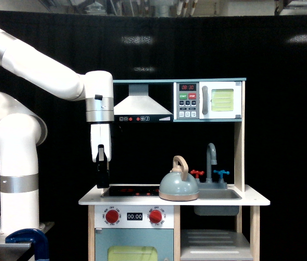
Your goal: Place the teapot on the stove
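Teapot (179, 186) upright on counter (251, 202), straddling stove's (129, 191) right edge beside sink (217, 193). Gripper (102, 176) hangs above counter's left edge, well apart from teapot, holding nothing; jaw spread cannot be told from side-on view.

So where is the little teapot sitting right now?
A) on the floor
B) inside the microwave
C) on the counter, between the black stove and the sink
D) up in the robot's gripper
C: the teapot rests on the countertop at the right edge of the black stove, next to the sink, while the gripper hangs over the stove's far left end, away from it.
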Controlling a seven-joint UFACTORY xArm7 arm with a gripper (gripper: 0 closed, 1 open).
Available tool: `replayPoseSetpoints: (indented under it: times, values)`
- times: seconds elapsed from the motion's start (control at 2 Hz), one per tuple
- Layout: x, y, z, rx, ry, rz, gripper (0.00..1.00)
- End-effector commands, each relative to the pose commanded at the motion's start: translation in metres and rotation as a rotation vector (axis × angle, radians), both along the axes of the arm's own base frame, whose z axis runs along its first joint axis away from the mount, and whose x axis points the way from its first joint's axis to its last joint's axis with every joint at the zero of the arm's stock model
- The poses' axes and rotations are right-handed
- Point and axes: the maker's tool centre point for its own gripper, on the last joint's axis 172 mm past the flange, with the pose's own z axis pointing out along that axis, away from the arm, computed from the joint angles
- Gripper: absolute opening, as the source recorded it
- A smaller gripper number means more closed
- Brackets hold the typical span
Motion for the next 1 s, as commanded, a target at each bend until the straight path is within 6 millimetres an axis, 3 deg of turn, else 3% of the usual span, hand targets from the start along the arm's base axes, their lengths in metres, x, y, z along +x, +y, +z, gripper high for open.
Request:
replayPoseSetpoints:
  times: [0.5, 1.0]
  values:
    - [0.063, -0.009, 0.007, -0.006, 0.016, 0.288, 1.00]
    - [0.122, -0.007, 0.012, 0.033, -0.043, 0.890, 1.00]
